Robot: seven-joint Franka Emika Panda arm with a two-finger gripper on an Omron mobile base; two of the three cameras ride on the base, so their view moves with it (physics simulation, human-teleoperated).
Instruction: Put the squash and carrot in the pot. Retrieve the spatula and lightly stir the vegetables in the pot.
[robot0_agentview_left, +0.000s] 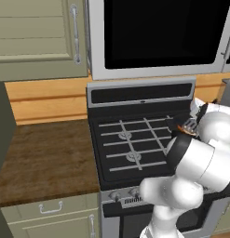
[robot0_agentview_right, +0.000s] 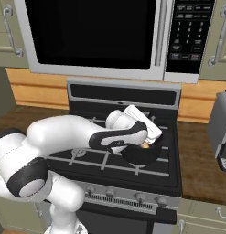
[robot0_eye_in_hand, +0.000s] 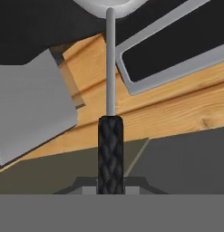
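Left base view: the stove [robot0_agentview_left: 135,139] fills the centre, with the microwave [robot0_agentview_left: 158,32] across the top. The arm [robot0_agentview_left: 191,162] rises from the lower right and covers the right-hand burners. At right-centre, just left of the white wrist, a small orange patch, probably the carrot [robot0_agentview_left: 187,124], shows with a scrap of silver beside it. The rest of that area is hidden.

Right base view: the arm sweeps in from the lower left and folds down over the pot [robot0_agentview_right: 141,155], just right of centre on the stove. The wrist covers most of the pot, leaving the dark near wall and a speck of orange-tan at its right rim, too small to say which vegetable. The toaster [robot0_agentview_right: 220,132] stands at the right edge.

Hand view: the spatula [robot0_eye_in_hand: 110,131] runs up the middle of the frame. Its black textured grip comes out of the gripper [robot0_eye_in_hand: 110,188] at bottom centre, then a thin grey shaft climbs to a pale rounded shape at the top edge. The fingers are closed tight on the black grip.

Handling, as a judgement: the spatula looks light and stiff, and its woven grip should resist slipping. A hold low on the grip gives long reach but leaves the head free to pivot if it snags. The squash is likely firm, smooth and prone to roll. The slim carrot will skid easily. Gentle, shallow strokes suit both.
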